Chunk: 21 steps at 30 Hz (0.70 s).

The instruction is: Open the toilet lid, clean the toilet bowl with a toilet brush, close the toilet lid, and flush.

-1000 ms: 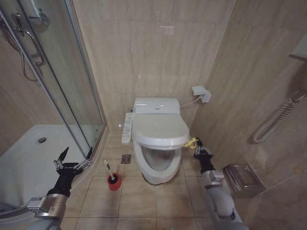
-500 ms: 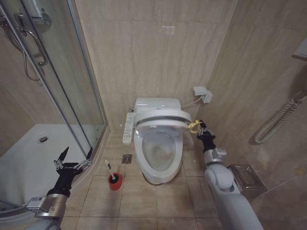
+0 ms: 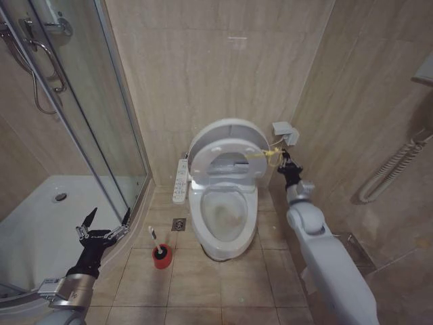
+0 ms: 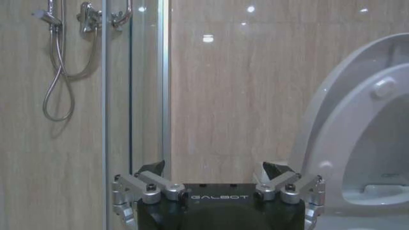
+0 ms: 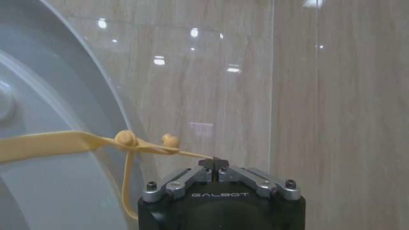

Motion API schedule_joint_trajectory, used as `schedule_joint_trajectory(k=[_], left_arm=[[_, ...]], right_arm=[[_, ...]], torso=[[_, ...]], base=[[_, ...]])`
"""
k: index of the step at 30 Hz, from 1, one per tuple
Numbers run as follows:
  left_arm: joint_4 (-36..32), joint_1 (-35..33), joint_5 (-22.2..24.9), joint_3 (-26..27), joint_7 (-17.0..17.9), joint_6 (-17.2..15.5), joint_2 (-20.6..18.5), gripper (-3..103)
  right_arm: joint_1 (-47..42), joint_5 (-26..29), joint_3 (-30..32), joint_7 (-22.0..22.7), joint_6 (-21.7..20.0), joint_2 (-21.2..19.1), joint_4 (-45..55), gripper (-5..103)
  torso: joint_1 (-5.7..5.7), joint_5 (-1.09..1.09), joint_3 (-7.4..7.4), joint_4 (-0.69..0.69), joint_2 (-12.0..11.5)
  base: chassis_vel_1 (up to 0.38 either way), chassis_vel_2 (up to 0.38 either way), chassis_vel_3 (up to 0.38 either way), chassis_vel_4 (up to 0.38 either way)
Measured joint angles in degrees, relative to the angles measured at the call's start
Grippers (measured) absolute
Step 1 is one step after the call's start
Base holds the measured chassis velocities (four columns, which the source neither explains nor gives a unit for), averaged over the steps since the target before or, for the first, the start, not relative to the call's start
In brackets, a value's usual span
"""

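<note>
- Left gripper point(image 3: 105, 222), 8 o'clock, fingers spread, idle.
- Small white-handled toilet brush point(image 3: 156, 246) in red cup, 7 o'clock.
- White ceramic toilet bowl point(image 3: 223, 223), centre.
- Right gripper point(image 3: 284, 161), 2 o'clock, pinching yellow tie point(image 3: 265, 154).
- Glossy white oval toilet lid point(image 3: 225, 145) raised, 12 o'clock.

Toilet lid point(image 3: 218, 135) and seat ring point(image 3: 226, 159) raised from partly open to near upright since earlier frames. Right gripper point(image 3: 283, 161), pinching yellow tie point(image 3: 267, 154), moved toward 12 o'clock.
</note>
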<state>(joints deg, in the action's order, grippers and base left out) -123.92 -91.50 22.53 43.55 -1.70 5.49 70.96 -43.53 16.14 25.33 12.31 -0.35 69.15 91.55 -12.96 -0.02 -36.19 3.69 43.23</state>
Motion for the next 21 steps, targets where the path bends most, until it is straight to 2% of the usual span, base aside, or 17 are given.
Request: schedule_joint_trajectory(k=[21], left_arm=[[0.0, 0.0, 0.0, 0.0, 0.0, 0.0, 0.0, 100]], right_arm=[[15.0, 0.5, -7.1, 1.0, -0.3, 3.3, -14.1, 2]], torso=[[0.00, 0.02, 0.00, 0.02, 0.0]], base=[[0.000, 0.000, 0.000, 0.000]])
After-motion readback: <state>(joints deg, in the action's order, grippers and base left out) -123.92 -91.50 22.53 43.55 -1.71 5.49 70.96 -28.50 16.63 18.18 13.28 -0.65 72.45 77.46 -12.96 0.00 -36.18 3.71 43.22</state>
